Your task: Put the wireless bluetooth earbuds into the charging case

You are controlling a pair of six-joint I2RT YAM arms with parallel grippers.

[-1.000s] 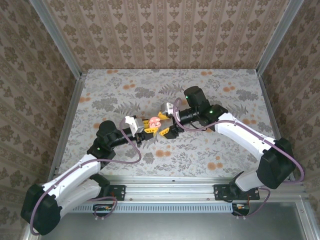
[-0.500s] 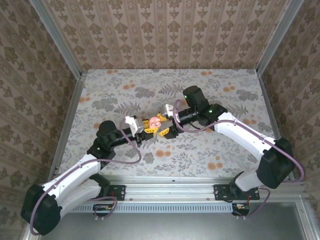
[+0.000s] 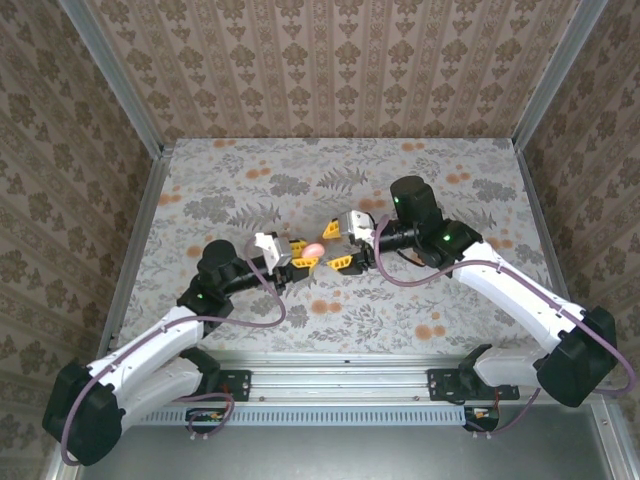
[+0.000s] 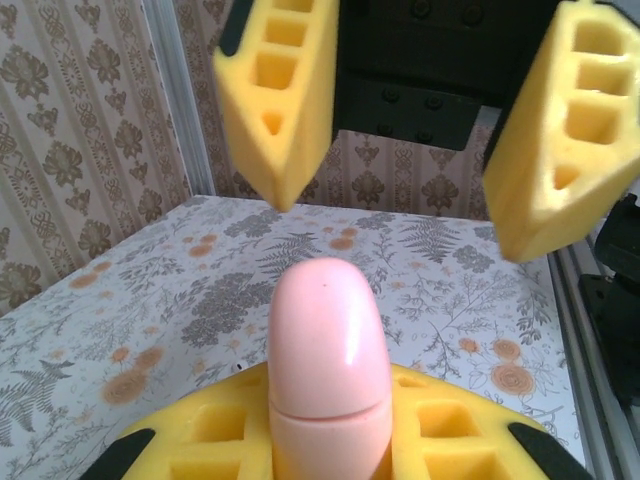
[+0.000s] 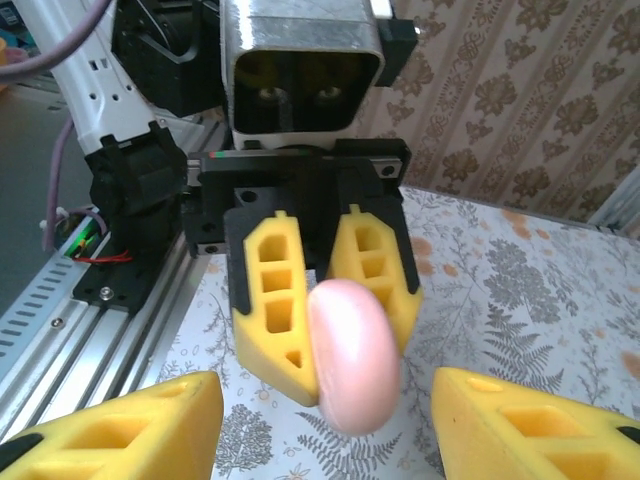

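A pink, pill-shaped charging case [image 4: 325,350] stands up between the yellow fingers of my left gripper [image 4: 330,445], which is shut on its lower half. The case's lid is down, with a thin seam around it. The case [image 3: 313,250] hangs high above the middle of the table. My right gripper [image 5: 325,440] faces it from the right, open, its fingertips just short of the case [image 5: 352,355] with nothing between them. From the left wrist, the right gripper's fingers [image 4: 275,100] stand spread above and beyond the case. The earbuds are out of view.
The floral tablecloth [image 3: 440,290] covers the table inside metal rails [image 3: 135,240] and papered walls. Both arms meet at the centre, the right arm [image 3: 500,280] reaching in from the right and the left arm [image 3: 170,330] from the left.
My right gripper has drawn back to the right, off the case, with its jaws a little narrower. The left gripper still holds the case and has barely moved.
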